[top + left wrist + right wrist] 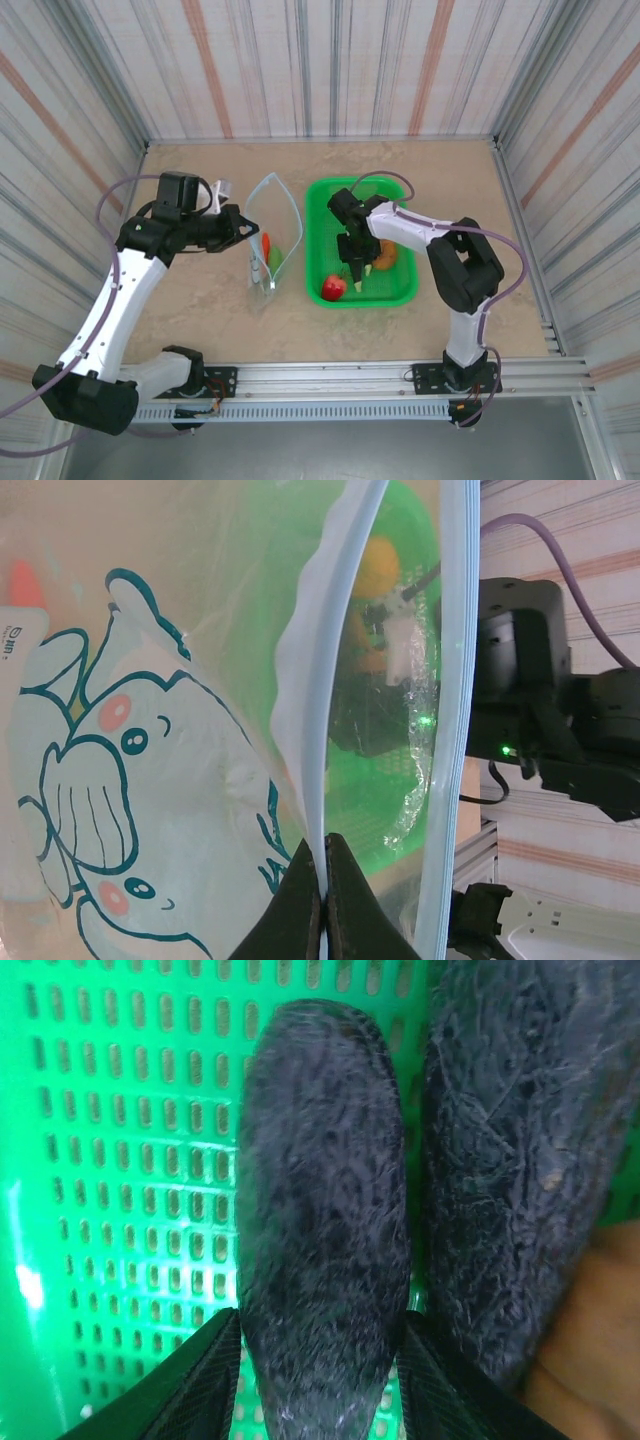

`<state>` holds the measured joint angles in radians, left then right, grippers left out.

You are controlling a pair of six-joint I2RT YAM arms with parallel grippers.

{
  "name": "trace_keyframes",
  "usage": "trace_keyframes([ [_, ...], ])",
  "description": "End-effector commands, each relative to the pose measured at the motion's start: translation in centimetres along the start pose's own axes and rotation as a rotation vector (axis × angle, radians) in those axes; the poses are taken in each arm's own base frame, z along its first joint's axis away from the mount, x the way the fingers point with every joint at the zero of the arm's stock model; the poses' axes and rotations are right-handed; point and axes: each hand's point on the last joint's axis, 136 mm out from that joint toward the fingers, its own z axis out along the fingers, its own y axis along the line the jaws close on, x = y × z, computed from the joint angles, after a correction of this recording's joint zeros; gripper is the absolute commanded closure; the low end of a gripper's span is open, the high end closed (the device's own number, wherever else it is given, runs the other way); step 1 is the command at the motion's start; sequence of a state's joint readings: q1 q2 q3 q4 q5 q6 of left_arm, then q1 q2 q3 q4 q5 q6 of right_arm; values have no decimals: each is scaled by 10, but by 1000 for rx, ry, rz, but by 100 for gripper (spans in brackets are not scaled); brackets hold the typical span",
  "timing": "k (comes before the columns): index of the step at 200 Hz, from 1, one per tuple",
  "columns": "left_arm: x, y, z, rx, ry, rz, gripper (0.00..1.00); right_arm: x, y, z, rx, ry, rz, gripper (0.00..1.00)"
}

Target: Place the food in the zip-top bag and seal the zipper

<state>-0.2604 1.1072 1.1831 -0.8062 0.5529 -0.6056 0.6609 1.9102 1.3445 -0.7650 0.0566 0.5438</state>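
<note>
At table (200,310) left: L arm's gripper (322,855) is clamped shut on one lip of the zipper (308,740), so the zip-top bag (150,780) stands on edge w/ its mouth spread toward the basket. We read this as a deliberate hold: w/o it the thin film would likely sag shut and block loading.

Inside bag: carrot (265,242) and cucumber (275,258) lie low against the near end, i.e. part of the food is loaded; zipper unsealed.

Just right of bag: green mesh basket (330,215), nearly touching it, which makes for a short transfer path.

R arm's gripper (356,268) points down into the basket, jaws partly closed around the dark eggplant (320,1210), fingers against both its flanks. Whether it is off the mesh floor we cannot tell. A 2nd dark fuzzy shape sits right beside it; ID unclear.

Also in basket: apple (333,288) near front-left corner, orange round fruit (386,255) to the right of gripper. We judge most of the food left to move.
</note>
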Motion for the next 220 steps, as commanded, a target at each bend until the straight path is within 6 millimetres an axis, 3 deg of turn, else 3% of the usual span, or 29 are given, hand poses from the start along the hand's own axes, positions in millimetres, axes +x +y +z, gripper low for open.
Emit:
trace_keyframes([
  [1,-3,-2,-5,16,-22,24,100,-4,-2,8,31,3,-12,58],
  [34,-4,-3,-6,18,-21,25,100,-8,-1,6,24,-14,-6,68],
  [75,-4,-3,-7,15,-24,29,100,-22,2,-40,-35,-125,0,74],
  [103,-5,-3,-7,18,-23,24,100,-32,0,-91,-75,-240,5,73],
  [138,-6,-8,-7,41,-19,14,100,-45,4,-171,-189,-396,34,74],
  [166,-6,-9,-4,54,-14,2,100,-52,39,-253,-378,-585,27,75],
  [183,-6,-9,-3,63,-13,-10,100,-52,59,-293,-476,-681,21,74],
  [205,-7,-11,-3,69,-14,-16,100,-51,88,-325,-621,-732,10,74],
  [220,-6,-11,-3,70,-14,-20,100,-50,107,-333,-673,-749,-19,74],
])
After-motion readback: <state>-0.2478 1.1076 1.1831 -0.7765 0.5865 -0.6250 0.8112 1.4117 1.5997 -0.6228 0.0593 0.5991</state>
